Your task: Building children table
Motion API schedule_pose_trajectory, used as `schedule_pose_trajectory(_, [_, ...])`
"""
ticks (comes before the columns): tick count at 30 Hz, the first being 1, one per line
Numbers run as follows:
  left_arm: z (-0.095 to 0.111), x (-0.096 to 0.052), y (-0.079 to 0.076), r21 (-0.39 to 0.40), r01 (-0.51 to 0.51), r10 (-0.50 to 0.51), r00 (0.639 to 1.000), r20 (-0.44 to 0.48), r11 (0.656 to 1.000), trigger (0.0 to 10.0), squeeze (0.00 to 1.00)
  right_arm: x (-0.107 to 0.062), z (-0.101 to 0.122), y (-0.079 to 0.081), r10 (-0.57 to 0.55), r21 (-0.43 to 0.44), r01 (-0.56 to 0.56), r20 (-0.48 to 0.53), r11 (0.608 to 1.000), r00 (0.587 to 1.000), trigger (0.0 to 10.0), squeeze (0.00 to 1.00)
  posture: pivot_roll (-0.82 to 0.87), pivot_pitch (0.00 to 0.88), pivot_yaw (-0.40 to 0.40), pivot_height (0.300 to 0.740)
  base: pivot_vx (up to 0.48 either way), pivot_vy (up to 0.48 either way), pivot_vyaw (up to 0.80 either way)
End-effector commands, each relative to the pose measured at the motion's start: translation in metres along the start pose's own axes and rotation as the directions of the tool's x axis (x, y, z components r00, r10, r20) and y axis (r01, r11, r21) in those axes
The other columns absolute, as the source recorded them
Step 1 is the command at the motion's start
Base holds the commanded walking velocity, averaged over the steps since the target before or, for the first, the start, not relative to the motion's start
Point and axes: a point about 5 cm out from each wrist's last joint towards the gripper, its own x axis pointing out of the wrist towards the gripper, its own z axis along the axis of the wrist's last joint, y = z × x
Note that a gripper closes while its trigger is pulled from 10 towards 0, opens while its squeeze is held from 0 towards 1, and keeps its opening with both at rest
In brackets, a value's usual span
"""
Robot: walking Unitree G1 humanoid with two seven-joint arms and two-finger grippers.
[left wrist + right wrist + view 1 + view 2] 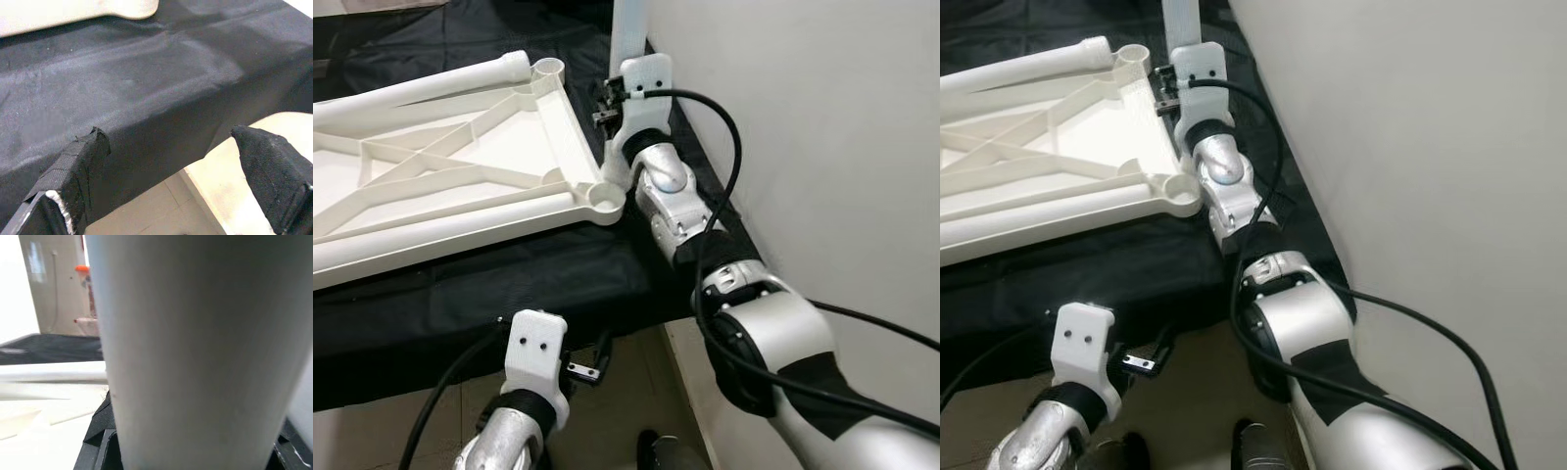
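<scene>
In the left eye view, the white tabletop (460, 166) lies upside down on a black cloth (509, 284). The right gripper (619, 98) holds a white leg (628, 29) upright near the tabletop's corner.

In the left wrist view, the left gripper (171, 166) is apart over the cloth's edge.

In the right wrist view, the leg sits clamped between the fingers (100, 431).
</scene>
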Motion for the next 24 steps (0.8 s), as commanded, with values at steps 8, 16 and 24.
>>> schedule_pose_trajectory(8, [-0.012, 0.000, 0.024, 0.028, -0.078, 0.079, 0.996, -0.029, 0.997, 10.0, 0.00, -0.034, -0.029, 0.044, 0.174, 0.180, -0.154, -0.101, 0.972, 0.980, 10.0, 0.00, 0.03, 0.255, -0.060, 0.740, 0.000, 0.000, 0.00])
schedule_pose_trajectory(16, [-0.015, 0.001, 0.037, 0.049, -0.113, 0.114, 0.993, -0.022, 0.992, 10.0, 0.00, -0.044, -0.028, 0.054, 0.262, 0.272, -0.223, -0.116, 0.936, 0.958, 10.0, 0.00, 0.03, 0.229, -0.063, 0.740, 0.000, 0.000, 0.00])
schedule_pose_trajectory(24, [-0.022, 0.003, 0.038, 0.052, -0.106, 0.107, 0.994, -0.027, 0.993, 10.0, 0.00, -0.066, -0.022, 0.069, 0.439, 0.441, -0.345, -0.128, 0.828, 0.889, 10.0, 0.00, 0.03, 0.196, -0.055, 0.740, 0.000, 0.000, 0.00])
